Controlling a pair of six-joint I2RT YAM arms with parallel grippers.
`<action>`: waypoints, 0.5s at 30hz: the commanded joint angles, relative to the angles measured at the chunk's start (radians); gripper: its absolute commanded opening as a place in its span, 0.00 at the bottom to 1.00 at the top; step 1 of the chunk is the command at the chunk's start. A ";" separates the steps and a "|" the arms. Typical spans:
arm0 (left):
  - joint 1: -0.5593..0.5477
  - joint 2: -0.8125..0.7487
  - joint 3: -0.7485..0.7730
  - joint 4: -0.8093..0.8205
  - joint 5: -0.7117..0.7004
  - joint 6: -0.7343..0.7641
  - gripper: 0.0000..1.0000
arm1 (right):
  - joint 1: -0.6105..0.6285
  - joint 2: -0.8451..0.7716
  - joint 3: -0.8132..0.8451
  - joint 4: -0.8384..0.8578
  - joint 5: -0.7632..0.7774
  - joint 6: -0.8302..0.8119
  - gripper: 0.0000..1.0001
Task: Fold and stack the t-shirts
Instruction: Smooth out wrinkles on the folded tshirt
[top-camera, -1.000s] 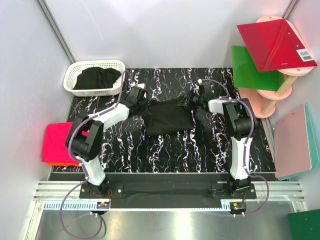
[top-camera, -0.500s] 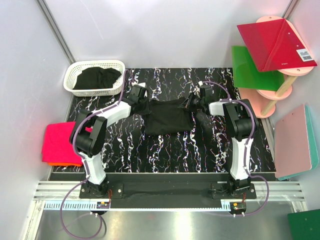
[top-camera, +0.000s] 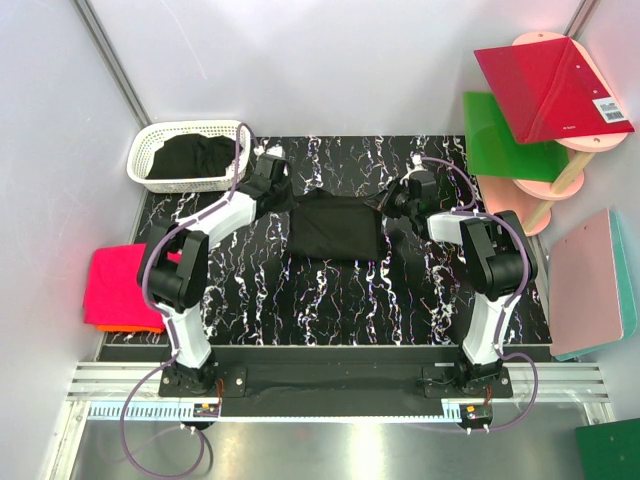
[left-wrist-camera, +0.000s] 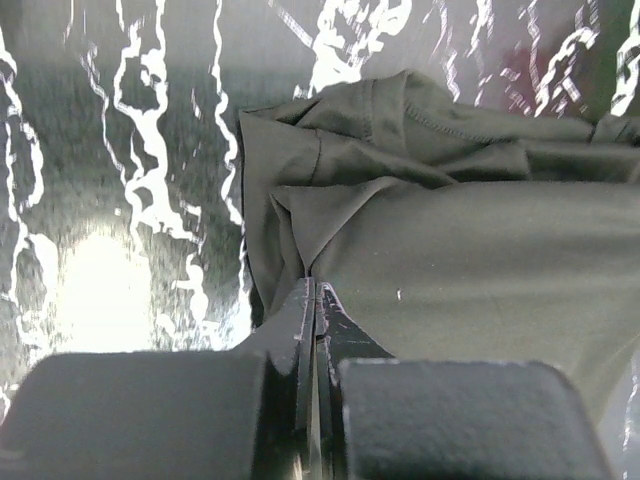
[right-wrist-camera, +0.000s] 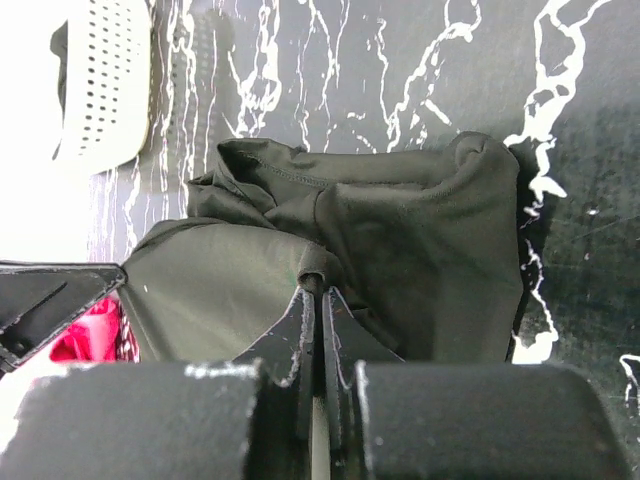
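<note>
The top view looks down from above and behind the arms (top-camera: 215, 235) onto the whole table (top-camera: 400, 300); both wrist views sit close, facing each other across the same black t-shirt (left-wrist-camera: 480, 250)

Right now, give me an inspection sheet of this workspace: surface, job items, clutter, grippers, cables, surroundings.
Surface: black marbled table with white veining.
Job's things: black t-shirt partly folded mid-table, held at both ends; black garment in the white basket; folded pink shirt on an orange one, left of the table.
Clutter: nothing seen.
Grippers: left gripper shut on the shirt's left end; right gripper shut on its right end.
Cables: purple cables run along both arms, clear of the shirt.
Surroundings: red board, green board and pink board at right.
</note>
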 joint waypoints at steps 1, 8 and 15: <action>0.008 0.052 0.089 0.056 -0.018 -0.005 0.00 | -0.004 -0.006 0.018 0.054 0.075 0.017 0.02; 0.024 0.210 0.246 0.012 0.035 0.001 0.00 | -0.004 0.050 0.077 -0.116 0.262 0.077 0.04; 0.039 -0.009 -0.025 0.093 -0.025 -0.008 0.99 | -0.002 -0.020 0.066 -0.166 0.297 0.049 0.66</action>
